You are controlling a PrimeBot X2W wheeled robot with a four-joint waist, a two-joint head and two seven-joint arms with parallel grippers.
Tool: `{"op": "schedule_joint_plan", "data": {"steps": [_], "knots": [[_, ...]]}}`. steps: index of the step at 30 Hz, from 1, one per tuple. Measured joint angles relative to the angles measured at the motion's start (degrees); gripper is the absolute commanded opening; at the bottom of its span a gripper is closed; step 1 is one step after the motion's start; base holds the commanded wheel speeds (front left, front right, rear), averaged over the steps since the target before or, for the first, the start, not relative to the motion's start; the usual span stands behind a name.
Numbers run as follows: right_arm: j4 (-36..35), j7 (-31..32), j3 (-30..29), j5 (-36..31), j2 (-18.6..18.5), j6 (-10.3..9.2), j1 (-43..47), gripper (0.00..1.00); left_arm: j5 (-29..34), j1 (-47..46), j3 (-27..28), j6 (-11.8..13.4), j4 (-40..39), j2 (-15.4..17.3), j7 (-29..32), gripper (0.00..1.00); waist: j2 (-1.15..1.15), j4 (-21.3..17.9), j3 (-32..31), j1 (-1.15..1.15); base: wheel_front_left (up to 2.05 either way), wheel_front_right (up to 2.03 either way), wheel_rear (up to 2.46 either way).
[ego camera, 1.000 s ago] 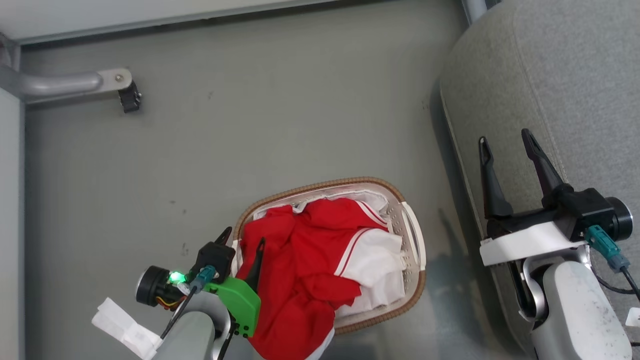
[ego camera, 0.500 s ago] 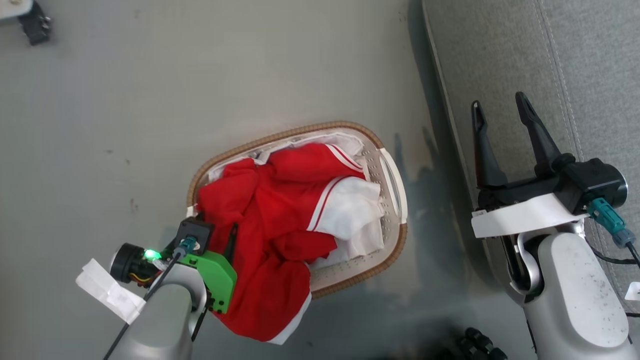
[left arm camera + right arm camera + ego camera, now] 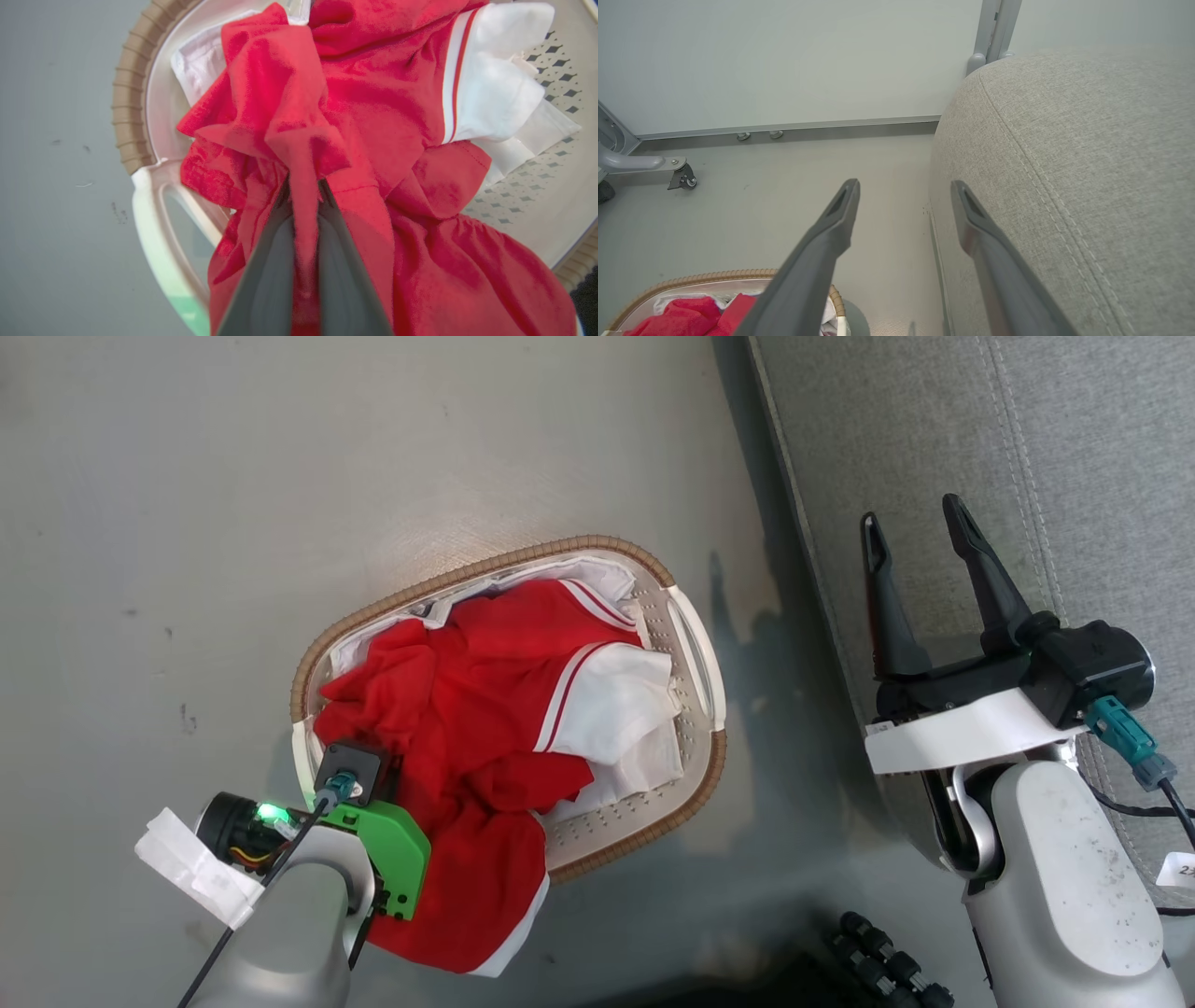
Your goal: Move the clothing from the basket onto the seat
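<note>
Seat [image 3: 934, 448] is to the right, well clear of basket [image 3: 485, 563] on the floor. Clothing [image 3: 476, 653] is heaped in the basket, long axis along the basket's, hem spilling over the near rim. Looks thin, slick, floppy, light: pinch a bunched fold. Left gripper [image 3: 303, 184] is clamped on a red fold. Right gripper [image 3: 911, 511] is spread, empty, over the seat edge.

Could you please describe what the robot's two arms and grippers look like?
The left forearm and right forearm are pale grey rounded shells, the right one dark-speckled. The left gripper sits on a bright green bracket beside a green light; the right gripper has long dark fingers on a white bracket. Each wrist carries a teal connector with a black cable.
</note>
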Motion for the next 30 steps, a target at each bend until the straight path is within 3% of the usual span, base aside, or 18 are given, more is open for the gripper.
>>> {"op": "schedule_joint_plan", "data": {"steps": [8, 20, 30], "knots": [[1.3, 0.0, -0.2, -0.3, 0.0, 0.0, 1.3, 1.0, -0.5, 2.4, -0.2, 0.0, -4.3, 0.0, 0.0, 0.0, 0.0, 0.1, -3.2, 0.0, 0.0, 0.0, 0.0], [3.4, 0.0, -0.7, -2.7, 0.0, 0.0, 7.2, 1.0, -0.2, 7.2, -3.2, -0.2, -19.1, 1.4, 0.0, 0.0, 0.0, 1.5, -13.6, -0.01, 0.0, 0.0, 0.0], [4.8, 0.0, -0.6, -4.7, 0.0, 0.0, 13.3, 1.0, -2.9, 8.5, -9.1, -0.3, -35.3, 6.4, 0.0, 0.0, 0.0, 3.3, -24.7, -0.01, 0.0, 0.0, 0.0]]}}
